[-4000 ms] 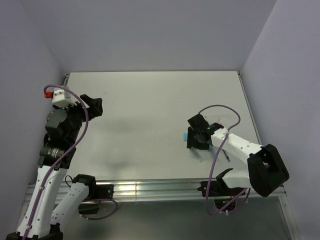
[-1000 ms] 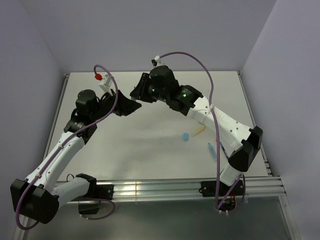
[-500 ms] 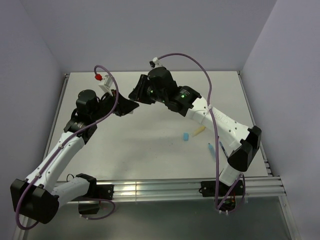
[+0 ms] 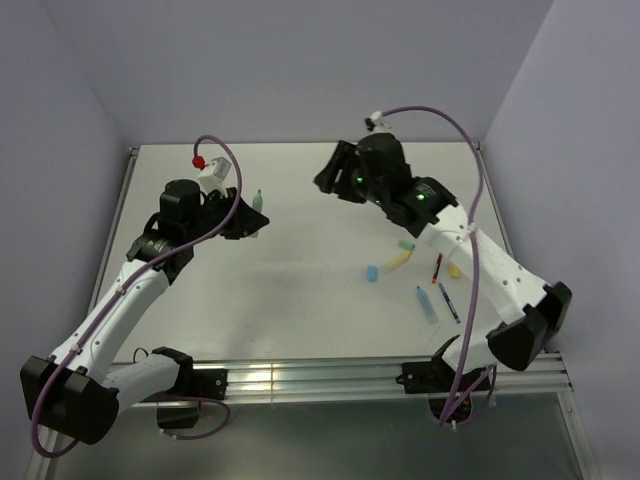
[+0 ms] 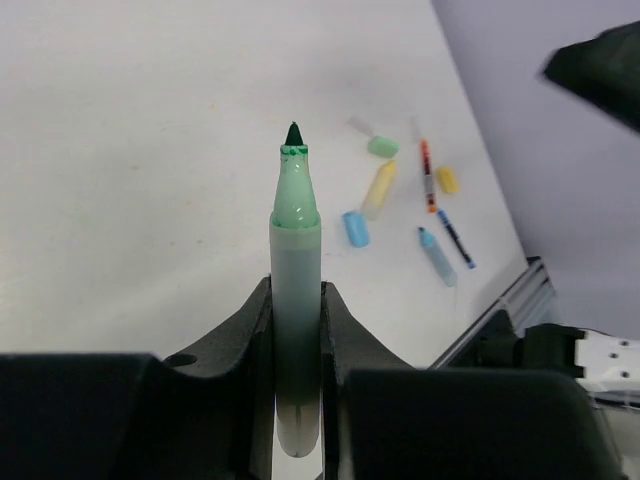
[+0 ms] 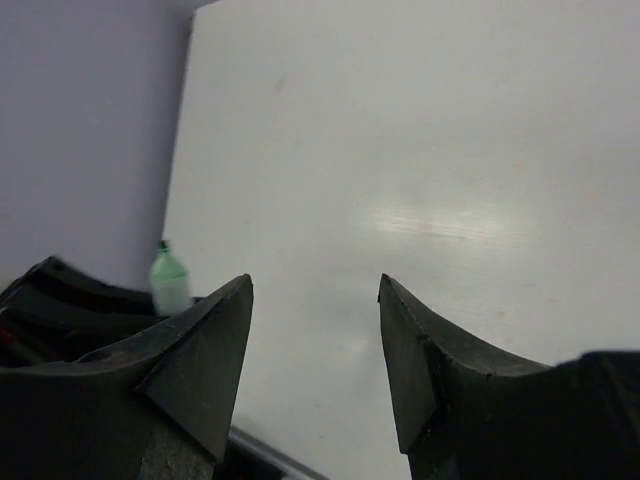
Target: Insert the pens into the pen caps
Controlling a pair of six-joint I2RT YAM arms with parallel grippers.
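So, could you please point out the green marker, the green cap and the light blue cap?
green marker (image 5: 296,250), left wrist view, on its pale barrel below the tip.
green cap (image 5: 382,146), left wrist view, on the middle of the cap.
light blue cap (image 5: 355,229), left wrist view, on the middle of the cap.

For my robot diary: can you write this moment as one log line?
left gripper: shut on green pen, uncapped | right gripper: open, empty | green cap: lying free

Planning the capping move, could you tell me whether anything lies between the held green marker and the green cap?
Nothing visible: only bare table lies between the green marker and the green cap.
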